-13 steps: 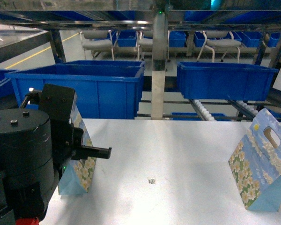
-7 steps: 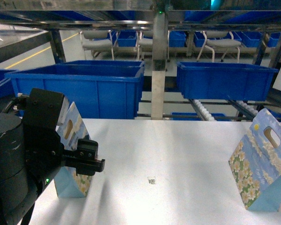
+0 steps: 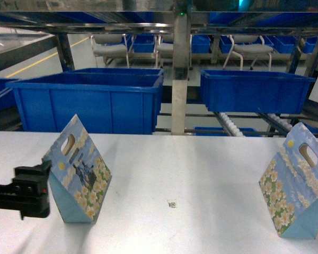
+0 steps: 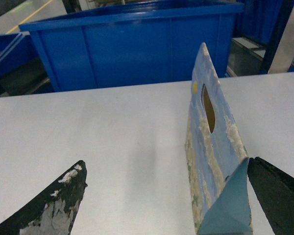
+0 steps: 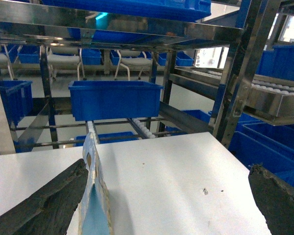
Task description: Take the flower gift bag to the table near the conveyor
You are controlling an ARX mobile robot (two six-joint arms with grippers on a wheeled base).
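Two flower gift bags stand upright on the white table (image 3: 201, 169). The left bag (image 3: 77, 172) is at the table's left, with my left gripper (image 3: 40, 188) just to its left at base height. In the left wrist view that gripper (image 4: 165, 164) is open, and the bag (image 4: 213, 147) stands just inside its right finger (image 4: 279, 196). The right bag (image 3: 296, 185) is by the right edge. My right gripper (image 5: 167, 165) is open, with this bag (image 5: 93, 196) against its left finger (image 5: 49, 205). The conveyor (image 3: 230, 126) with white rollers runs behind the table.
Two large blue bins (image 3: 90, 100) (image 3: 254, 90) sit on the racking behind the table's far edge. A steel post (image 3: 179, 74) stands between them. More blue bins (image 5: 264, 147) lie past the table's right edge. A tiny black mark (image 3: 171, 203) is mid-table.
My left arm has drawn back to the left and down, out of most of the head view. The left bag, half hidden before, now stands in full view on the table.
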